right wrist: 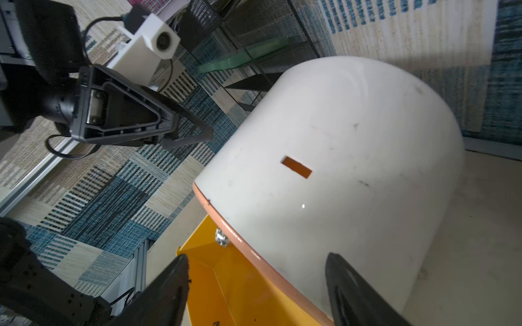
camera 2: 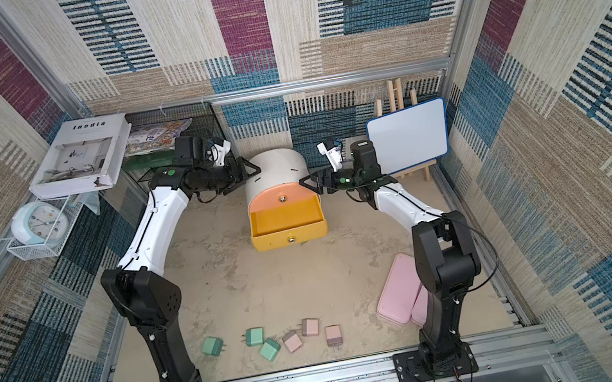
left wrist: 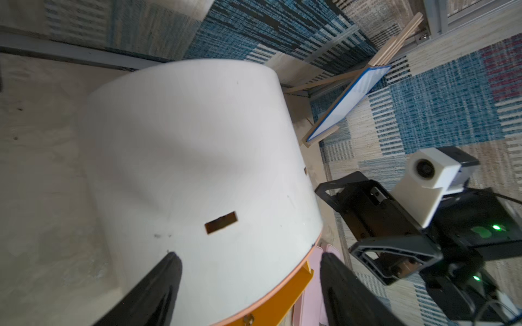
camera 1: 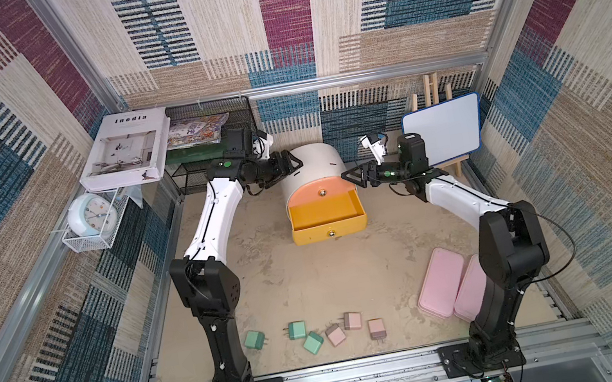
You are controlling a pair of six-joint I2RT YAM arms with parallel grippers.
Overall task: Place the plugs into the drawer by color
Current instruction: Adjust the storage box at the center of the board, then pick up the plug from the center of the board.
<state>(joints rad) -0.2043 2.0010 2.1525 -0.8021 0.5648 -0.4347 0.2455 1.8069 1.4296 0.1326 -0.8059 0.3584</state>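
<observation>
Okay, both pincers flank the cabinet (camera 1: 316, 159): left pincer (camera 1: 289, 172) at its upper shoulder, right pincer (camera 1: 351, 177) on the opposite side by the peach front, with the cabinet between them. Both have jaws apart and nothing held. Whether the tips touch the shell we cannot tell.

Yellow drawer (camera 1: 323, 210) is pulled out just below the right pincer, empty. Green plugs (camera 1: 297, 329) and pink plugs (camera 1: 352, 319), three each, lie well away from both pincers, back near the arm bases. We see no blue ones.

We judge the step as fetching a first plug for the open drawer. To do it well:
- back off the cabinet without nudging it
- come down over the loner before the crowded ones
- clamp across the body's flat sides, not the prongs
- release low inside the drawer, one colour only
- skip the pink boxes (camera 1: 441, 282) beside the right arm

Writing: the book (camera 1: 126, 153) far out past the left pincer reads "Inedia". Plug markings are too small to read.
</observation>
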